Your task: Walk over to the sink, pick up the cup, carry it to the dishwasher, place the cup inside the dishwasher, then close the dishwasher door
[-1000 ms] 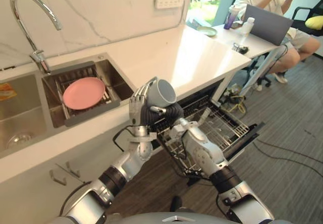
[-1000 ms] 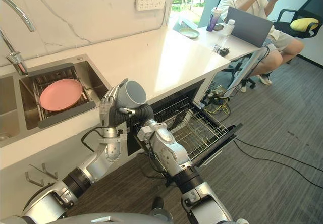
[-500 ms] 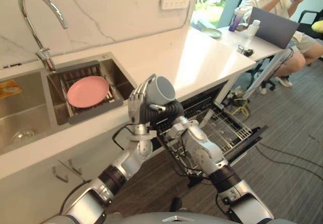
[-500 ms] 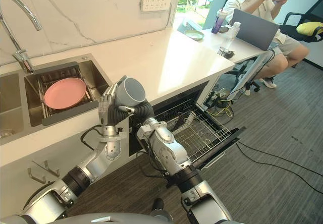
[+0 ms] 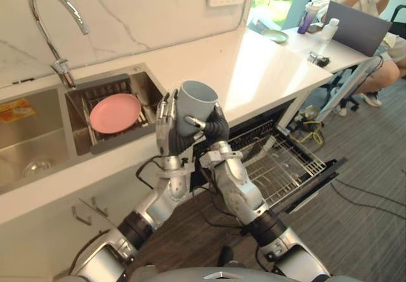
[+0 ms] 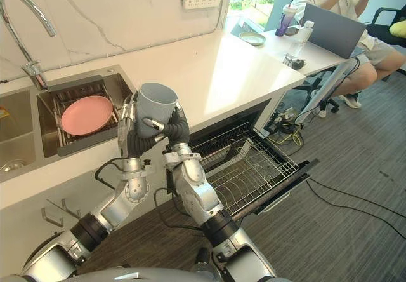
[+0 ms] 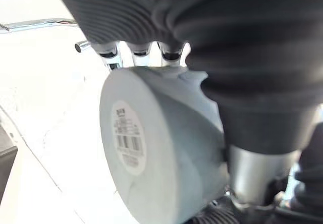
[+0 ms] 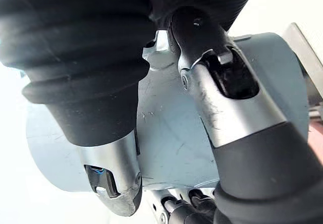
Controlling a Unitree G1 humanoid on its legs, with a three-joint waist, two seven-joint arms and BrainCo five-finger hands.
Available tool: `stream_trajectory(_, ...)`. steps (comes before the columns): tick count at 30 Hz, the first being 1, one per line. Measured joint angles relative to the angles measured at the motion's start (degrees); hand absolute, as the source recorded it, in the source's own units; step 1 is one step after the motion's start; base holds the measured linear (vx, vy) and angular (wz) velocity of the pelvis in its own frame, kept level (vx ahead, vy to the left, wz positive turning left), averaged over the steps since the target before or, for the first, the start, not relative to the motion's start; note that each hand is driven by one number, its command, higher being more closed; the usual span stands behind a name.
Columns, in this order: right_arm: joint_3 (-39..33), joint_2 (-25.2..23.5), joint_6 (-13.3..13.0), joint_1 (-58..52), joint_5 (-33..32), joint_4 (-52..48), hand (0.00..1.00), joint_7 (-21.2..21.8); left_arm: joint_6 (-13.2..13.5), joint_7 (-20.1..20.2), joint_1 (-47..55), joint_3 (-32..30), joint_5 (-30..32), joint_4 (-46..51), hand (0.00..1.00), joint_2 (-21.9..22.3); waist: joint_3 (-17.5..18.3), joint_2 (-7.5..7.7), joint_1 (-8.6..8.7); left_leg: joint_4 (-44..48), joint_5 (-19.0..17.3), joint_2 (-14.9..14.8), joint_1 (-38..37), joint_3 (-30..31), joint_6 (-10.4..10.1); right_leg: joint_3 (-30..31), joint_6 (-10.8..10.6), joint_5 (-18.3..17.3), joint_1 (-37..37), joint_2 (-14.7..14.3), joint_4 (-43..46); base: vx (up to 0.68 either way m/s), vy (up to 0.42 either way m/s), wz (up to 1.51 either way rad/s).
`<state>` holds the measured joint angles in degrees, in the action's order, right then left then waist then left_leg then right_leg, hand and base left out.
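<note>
The cup (image 5: 195, 104) has come upright over the last second. It was tipped with its mouth facing away from the sink side, and now the mouth faces up and the cup sits higher in my head views. The view itself has also swung a little, so some of that rise may be the camera.

My right hand (image 5: 214, 129) has come up from lower down and its fingers now wrap the cup's near side. The left hand (image 5: 166, 124) now has its fingers nearly straight against the sink side. Both wrist views show fingers pressed on the grey wall, so the cup is gripped by both hands.

My landmark is the pulled-out dishwasher rack (image 5: 282, 164). The cup is well above it and off its left end, not yet over the wires. The dishwasher door (image 5: 320, 179) lies open beneath the rack.

I judge the pickup done and the carry nearly done. The cup still has to travel right over the rack, come down and probably go in mouth-down. With both hands on it, one may have to let go first.
</note>
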<state>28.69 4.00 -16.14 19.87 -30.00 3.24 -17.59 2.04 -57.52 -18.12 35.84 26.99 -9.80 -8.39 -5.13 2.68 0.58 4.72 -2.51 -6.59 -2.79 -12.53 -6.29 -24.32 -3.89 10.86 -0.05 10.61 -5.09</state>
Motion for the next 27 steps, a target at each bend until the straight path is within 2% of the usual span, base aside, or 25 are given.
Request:
stream_trajectory(7, 0.36, -1.40, -2.69, 0.45, 5.68, -0.23, 1.00, -5.17, 0.28, 0.40, 1.73, -0.12, -0.40, 2.51, 0.00, 0.05, -0.19, -0.44, 0.04, 0.15, 0.06, 0.15, -0.03, 1.37, 0.22, 0.01, 0.06, 0.03, 0.06, -0.04, 0.00, 0.00, 0.000, 0.00)
stream_trajectory(15, 0.25, -1.50, -5.14, 1.00, 4.38, -0.65, 1.00, -6.84, 0.33, 0.87, 3.59, 0.36, -0.32, 5.15, 0.00, 0.58, -0.04, -1.19, 0.10, 0.15, -0.02, 0.14, -0.27, 1.77, 0.25, 0.01, 0.10, -0.01, 0.47, -0.14, 0.00, 0.00, 0.000, 0.00)
stream_trajectory(22, -2.35, -2.44, -6.17, 4.21, 6.22, -0.71, 1.00, -12.36, 0.45, 1.76, 4.62, 2.61, 0.20, 7.00, 0.00, 1.65, 0.13, -2.49, 0.18, 0.15, -0.14, 0.11, -0.28, 1.75, 0.15, 0.02, 0.07, -0.11, 0.46, -0.16, 0.00, 0.00, 0.000, 0.00)
stream_trajectory(24, -3.18, -2.99, -6.16, 4.35, 10.62, -0.83, 1.00, -15.31, 0.48, 2.23, 4.61, 2.96, 0.22, 6.99, 0.00, 1.83, 0.13, -2.50, 0.48, 0.14, -0.13, 0.07, -0.28, 1.71, 0.16, 0.05, 0.09, -0.11, 0.45, -0.19, 0.00, 0.00, 0.000, 0.00)
stream_trajectory(27, -4.26, -3.10, -6.15, 5.37, 13.89, -2.91, 1.00, -18.08, 0.64, 3.08, 4.62, 4.00, 0.41, 6.98, 0.00, 1.92, 0.13, -2.51, 0.58, 0.11, -0.11, 0.07, -0.27, 1.66, 0.20, 0.08, 0.11, -0.11, 0.39, -0.19, 0.00, 0.00, 0.000, 0.00)
